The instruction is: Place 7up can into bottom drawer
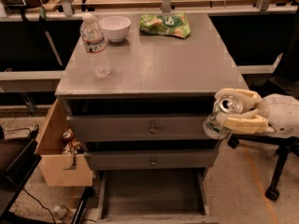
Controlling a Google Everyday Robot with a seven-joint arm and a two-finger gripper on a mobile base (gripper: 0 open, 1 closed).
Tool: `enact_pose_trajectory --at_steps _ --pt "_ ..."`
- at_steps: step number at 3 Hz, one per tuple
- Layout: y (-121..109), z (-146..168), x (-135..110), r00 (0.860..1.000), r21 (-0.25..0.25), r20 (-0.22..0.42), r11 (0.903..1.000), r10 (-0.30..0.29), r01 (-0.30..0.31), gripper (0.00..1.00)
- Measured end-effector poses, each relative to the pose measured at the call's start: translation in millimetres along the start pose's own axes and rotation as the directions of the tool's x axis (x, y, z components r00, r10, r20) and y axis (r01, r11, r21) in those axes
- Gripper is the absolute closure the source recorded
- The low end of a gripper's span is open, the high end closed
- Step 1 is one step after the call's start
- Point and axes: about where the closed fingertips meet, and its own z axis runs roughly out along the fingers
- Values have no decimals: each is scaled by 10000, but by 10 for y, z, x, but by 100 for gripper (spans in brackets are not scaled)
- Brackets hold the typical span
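My gripper (238, 108) is at the right side of the grey cabinet, level with the top drawer front, its cream fingers (243, 122) shut around the 7up can (220, 117). The can is tilted, its silver pull-tab top facing up toward the camera, its white-green body pointing down and left. The bottom drawer (152, 212) is pulled open at the foot of the cabinet, a wide shallow grey tray, and it lies below and to the left of the can.
On the cabinet top (159, 59) stand a clear water bottle (95, 45), a white bowl (115, 28) and a green snack bag (165, 24). Two knobbed drawers (153, 129) are closed. A light wooden box (58, 153) with a reddish can (68, 136) hangs at left. A chair base (275, 181) is at right.
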Motion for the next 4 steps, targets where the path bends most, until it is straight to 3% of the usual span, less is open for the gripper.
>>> enact_pose_trajectory --at_steps 1,2,3,4 --pt "1 2 0 10000 -3 -1 10000 -1 1 100" --pt "75 91 202 9982 90 -593 10000 -5 11 100" --pt "233 119 725 9963 527 -851 9986 142 -98 100" --pt "624 272 1679 9946 491 -802 9969 661 -623 100"
